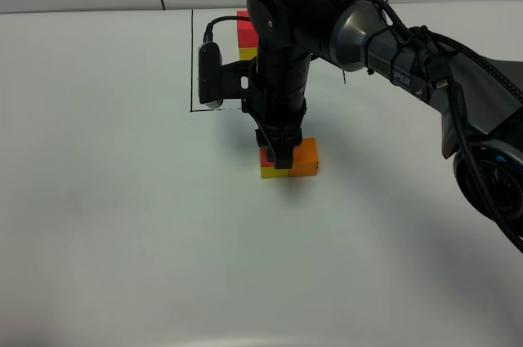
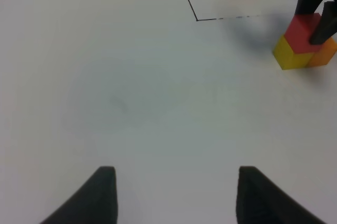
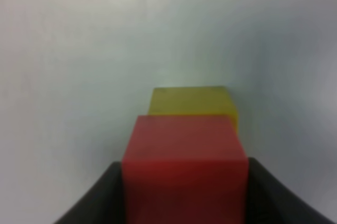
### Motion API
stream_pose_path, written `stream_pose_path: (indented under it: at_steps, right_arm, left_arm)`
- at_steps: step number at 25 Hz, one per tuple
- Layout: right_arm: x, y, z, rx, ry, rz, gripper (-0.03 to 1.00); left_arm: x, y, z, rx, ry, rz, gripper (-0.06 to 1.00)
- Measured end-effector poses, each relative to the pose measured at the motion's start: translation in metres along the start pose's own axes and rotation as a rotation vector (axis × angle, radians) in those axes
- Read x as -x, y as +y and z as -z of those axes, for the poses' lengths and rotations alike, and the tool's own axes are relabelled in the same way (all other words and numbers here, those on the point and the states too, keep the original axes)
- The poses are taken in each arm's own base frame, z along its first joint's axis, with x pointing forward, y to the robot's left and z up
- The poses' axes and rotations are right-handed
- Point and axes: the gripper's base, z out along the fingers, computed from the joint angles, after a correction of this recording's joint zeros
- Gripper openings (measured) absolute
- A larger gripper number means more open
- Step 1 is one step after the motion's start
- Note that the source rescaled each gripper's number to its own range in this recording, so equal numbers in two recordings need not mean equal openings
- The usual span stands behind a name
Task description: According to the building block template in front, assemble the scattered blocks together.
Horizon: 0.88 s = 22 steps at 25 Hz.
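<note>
The scattered blocks sit together near the middle of the white tabletop (image 1: 122,241), and the red cube (image 1: 266,154) among them is clamped between the dark fingers of the right gripper (image 1: 279,151). In the right wrist view that red cube (image 3: 185,168) fills the space between the two fingers, touching both, with the yellow cube (image 3: 192,103) showing just beyond and below it. The left wrist view shows the stack from the side: the red cube (image 2: 302,32) rests on top of the yellow cube (image 2: 288,55), and the orange cube (image 2: 325,54) stands on the tabletop touching the yellow one. In the exterior high view the yellow cube (image 1: 270,171) is mostly hidden under the gripper, and the orange cube (image 1: 305,157) lies at its 3 o'clock side, flush against it.

The right arm (image 1: 384,45) reaches in from the 3 o'clock edge of the exterior high view and points straight down over the stack.

The building block template (image 1: 245,33) lies at 12 o'clock from the stack, well apart from it, inside a thin black outline (image 1: 191,61) drawn on the tabletop; the arm covers most of it, leaving a red face above a yellow one.

The left gripper (image 2: 174,195) has its two dark fingertips spread wide over bare tabletop, holding nothing, with the stack far off toward 2 o'clock in its own view.
</note>
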Motion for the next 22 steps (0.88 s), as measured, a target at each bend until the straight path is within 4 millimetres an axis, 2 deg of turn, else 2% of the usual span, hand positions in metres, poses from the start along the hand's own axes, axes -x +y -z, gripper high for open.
stream_pose_path:
  at_steps: [22]
  right_arm:
    - [0.0001, -0.0005, -0.0015, 0.005, -0.001, -0.032, 0.01]
  left_arm:
    - [0.0000, 0.0000, 0.0000, 0.000, 0.000, 0.000, 0.12]
